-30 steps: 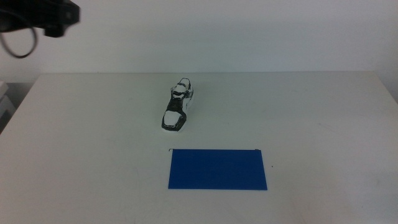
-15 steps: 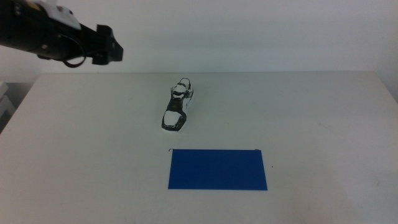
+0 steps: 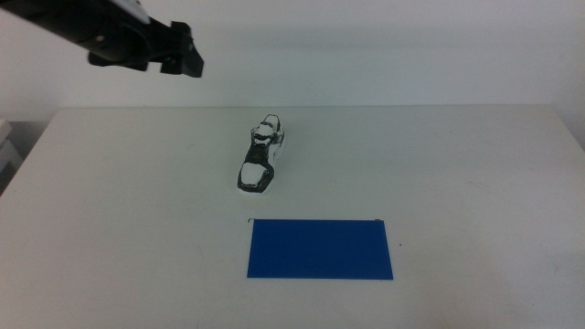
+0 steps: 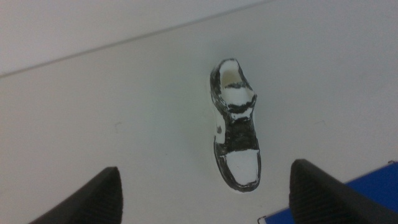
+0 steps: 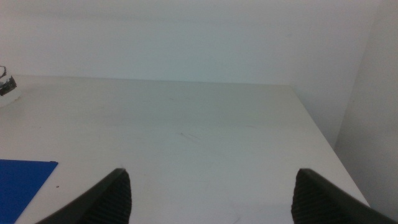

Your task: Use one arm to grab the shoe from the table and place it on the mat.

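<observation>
A: Where is the sneaker point(image 3: 261, 156) lying?

B: Near the centre of the desk point(image 3: 110, 228), toe pointing toward 6 o'clock, just at 12 o'clock from the blue mat point(image 3: 320, 249) and apart from it.

A: Claw status?

B: The left claw point(image 3: 187, 62) is hovering high at 10 o'clock from the sneaker, jaws released and wide. The right claw point(image 5: 208, 208) is waiting off to the side, also released.

A: Recommended approach?

B: Centre the jaws over the laced midsection, straddling the sneaker's width, then descend vertically before clenching.

Table point(image 3: 137, 228) smooth matt white, mat point(image 3: 320, 249) flat matt blue, shoe point(image 4: 236, 124) white with glossy black trim, jaws matt dark
</observation>
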Motion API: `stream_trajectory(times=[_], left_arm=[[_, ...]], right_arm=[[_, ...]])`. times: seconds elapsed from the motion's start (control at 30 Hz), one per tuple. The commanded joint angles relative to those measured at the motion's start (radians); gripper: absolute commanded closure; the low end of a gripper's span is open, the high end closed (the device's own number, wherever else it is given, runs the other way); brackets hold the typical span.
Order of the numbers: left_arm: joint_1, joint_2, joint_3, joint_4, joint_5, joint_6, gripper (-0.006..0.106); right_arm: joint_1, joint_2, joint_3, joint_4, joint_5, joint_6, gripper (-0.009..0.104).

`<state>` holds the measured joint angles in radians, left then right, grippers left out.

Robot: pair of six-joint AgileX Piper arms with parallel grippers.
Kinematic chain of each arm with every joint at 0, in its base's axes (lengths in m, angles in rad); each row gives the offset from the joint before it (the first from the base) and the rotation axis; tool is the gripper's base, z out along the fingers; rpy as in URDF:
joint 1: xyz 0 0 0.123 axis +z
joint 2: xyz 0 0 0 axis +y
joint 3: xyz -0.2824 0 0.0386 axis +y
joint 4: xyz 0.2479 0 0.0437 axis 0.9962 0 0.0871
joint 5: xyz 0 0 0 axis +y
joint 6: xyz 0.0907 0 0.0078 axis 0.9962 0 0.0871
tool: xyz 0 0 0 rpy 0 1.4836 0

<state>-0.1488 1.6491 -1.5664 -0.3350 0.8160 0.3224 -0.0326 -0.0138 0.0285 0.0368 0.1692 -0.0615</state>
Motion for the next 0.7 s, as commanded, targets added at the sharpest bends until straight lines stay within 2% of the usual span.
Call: stream_trajectory(times=[0.0,0.2,0.43,0.67], left_arm=[[-0.002,0.022,-0.100,-0.030,0.024,-0.011,0.011],[-0.015,0.197,-0.296,-0.049,0.155,-0.017,0.011],[-0.073,0.364,-0.494,0.035,0.229,-0.095,0.011],[-0.096,0.477,-0.610,0.035,0.237,-0.123,0.011]], right_arm=[[0.003,-0.020,-0.010,-0.008,-0.079,-0.013,0.029],[0.003,-0.020,-0.010,-0.008,-0.079,-0.013,0.029],[0.003,-0.020,-0.010,-0.008,-0.079,-0.013,0.029],[0.003,-0.020,-0.010,-0.008,-0.079,-0.013,0.029]])
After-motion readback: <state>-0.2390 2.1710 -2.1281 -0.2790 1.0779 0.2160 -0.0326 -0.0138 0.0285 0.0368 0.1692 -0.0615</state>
